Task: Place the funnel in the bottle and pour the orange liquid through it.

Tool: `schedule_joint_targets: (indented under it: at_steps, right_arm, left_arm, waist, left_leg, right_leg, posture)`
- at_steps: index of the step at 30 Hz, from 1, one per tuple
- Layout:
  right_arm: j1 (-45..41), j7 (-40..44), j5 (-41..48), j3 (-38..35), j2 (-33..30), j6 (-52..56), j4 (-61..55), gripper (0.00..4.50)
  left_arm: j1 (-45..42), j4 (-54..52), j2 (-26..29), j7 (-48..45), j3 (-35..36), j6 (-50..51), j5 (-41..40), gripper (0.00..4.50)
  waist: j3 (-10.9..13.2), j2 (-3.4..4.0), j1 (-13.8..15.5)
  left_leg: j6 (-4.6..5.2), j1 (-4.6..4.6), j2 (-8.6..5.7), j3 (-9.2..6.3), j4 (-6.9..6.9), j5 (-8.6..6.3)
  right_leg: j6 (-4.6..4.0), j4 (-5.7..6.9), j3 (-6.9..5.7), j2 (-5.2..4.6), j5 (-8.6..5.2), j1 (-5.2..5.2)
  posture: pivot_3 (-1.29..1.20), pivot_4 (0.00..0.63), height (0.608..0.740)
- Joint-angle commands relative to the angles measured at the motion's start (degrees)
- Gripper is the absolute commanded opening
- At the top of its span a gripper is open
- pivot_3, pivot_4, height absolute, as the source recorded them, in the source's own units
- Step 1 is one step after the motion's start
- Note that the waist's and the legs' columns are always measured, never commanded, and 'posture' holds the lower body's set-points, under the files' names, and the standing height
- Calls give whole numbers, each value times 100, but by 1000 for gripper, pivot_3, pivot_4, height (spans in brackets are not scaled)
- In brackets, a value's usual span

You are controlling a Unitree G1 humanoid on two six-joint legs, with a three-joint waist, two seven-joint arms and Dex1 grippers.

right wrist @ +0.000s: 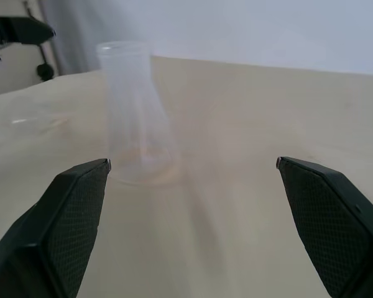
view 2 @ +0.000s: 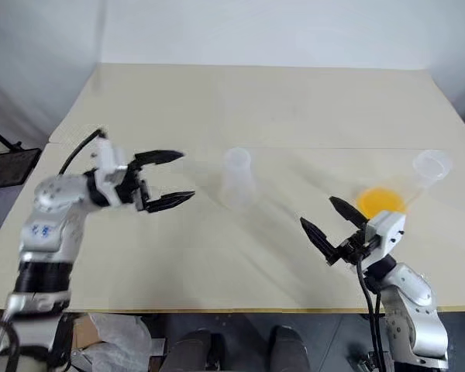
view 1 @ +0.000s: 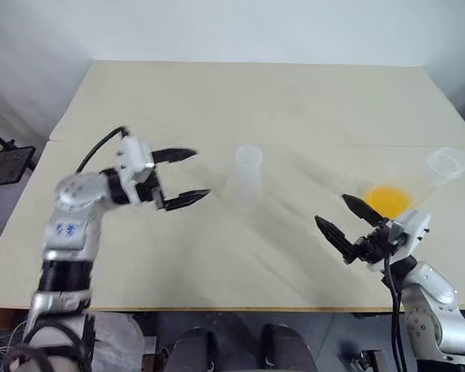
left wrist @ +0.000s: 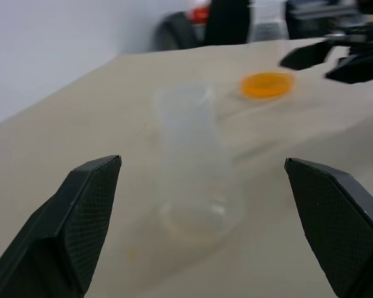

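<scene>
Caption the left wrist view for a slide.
Open left end effector faces the clear bottle on the table; orange liquid sits beyond.

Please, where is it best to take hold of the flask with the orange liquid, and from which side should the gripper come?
Probably the sloping wall of the flask, just below its mouth. It seems to lean, with the orange liquid low and the mouth up and away. The open right gripper is nearest, so it should come level from the near side, across the narrow part.

I seem to stand in a lab: clear flask-like glassware [view 1: 248, 175] on a bare pale table [view 1: 217, 101], plain white walls [view 1: 217, 27] behind.
</scene>
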Motion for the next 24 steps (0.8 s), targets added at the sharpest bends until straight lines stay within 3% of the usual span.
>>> schedule_joint_targets:
  at_steps: [1, 9, 17, 24]
  right_arm:
    - [-363, 364, 17, 259, -192, 36, 94, 4500]
    - [-1392, 978, -28, 849, -303, 149, 625, 4500]
    - [-2000, 1603, -79, 1315, -291, 215, 948, 4500]
    - [-2072, 1659, -123, 1376, -249, 219, 1051, 4500]
  left_arm:
    - [702, -417, 10, 788, 1038, -143, -207, 4472]
    - [2699, -1421, -698, 2229, 2573, -321, -504, 4472]
    - [4386, -2119, -1502, 2696, 2942, -602, -593, 4472]
    - [4442, -1871, -1470, 2837, 2723, -786, -464, 4472]
  waist:
    - [0, 0, 12]
    - [0, -6, 40]
    - [-2, -9, 3]
    - [-3, -11, 19]
  left_leg:
    - [0, 0, 1, 0, 2, 0]
    - [6, 5, -1, -9, 1, -4]
    - [6, 7, -3, -8, -2, -5]
    - [9, 7, -3, -7, -1, -8]
  right_leg:
    - [0, 0, 0, 0, 0, 1]
    - [0, 2, -3, -10, 0, 7]
    - [-1, -7, -1, -13, 0, 12]
    - [-2, -10, -1, -17, -1, 11]
  posture:
    - [0, 150, 740]
    - [0, 150, 740]
    - [0, 150, 740]
    - [0, 150, 740]
